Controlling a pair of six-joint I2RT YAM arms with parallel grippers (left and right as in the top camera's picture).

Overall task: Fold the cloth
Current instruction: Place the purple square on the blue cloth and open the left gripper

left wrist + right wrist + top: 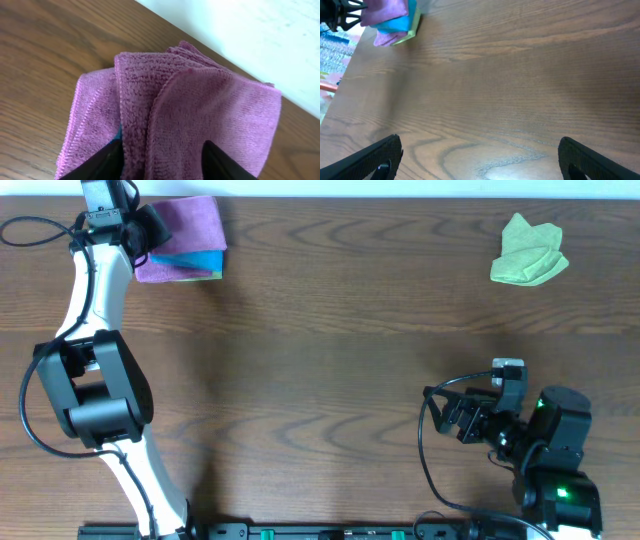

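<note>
Nothing between tips of left pincer (163,155)

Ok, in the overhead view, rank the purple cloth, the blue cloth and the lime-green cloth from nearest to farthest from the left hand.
1. purple cloth: right at the left hand, in the far-left corner.
2. blue cloth: directly under the purple one, showing at its near edge.
3. lime-green cloth: far-right corner, well away.
</note>
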